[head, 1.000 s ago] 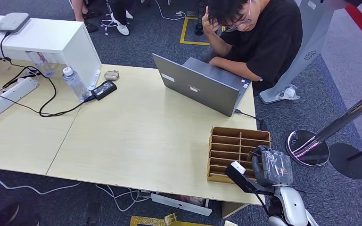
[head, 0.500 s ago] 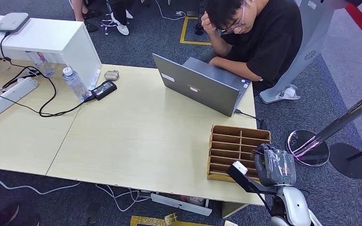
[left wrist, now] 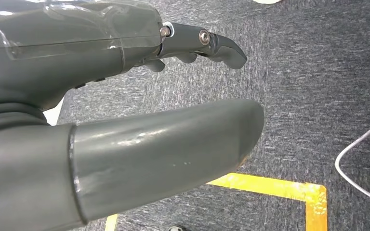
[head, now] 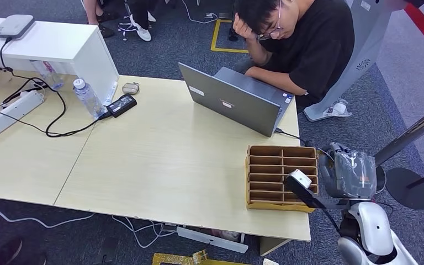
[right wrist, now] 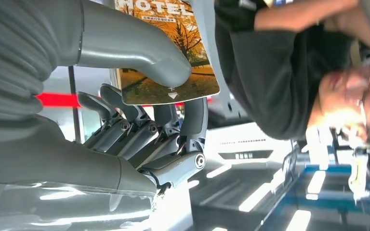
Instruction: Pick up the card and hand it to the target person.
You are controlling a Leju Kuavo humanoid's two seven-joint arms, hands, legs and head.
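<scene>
Between thumb and fingers of right hand (right wrist: 139, 120), card (right wrist: 166, 57) reading "HOTEL"

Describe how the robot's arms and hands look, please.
The right arm has a glossy silver-white shell with a black joint. The right hand is grey under a clear plastic cover, with darker fingers and visible screws. The left hand has a thick smooth grey thumb.

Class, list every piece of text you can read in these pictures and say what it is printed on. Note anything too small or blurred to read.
"HOTEL": top of the card held by the right hand.
Stickers on the laptop lid: too small to read.
Label on the water bottle: unreadable.
</scene>
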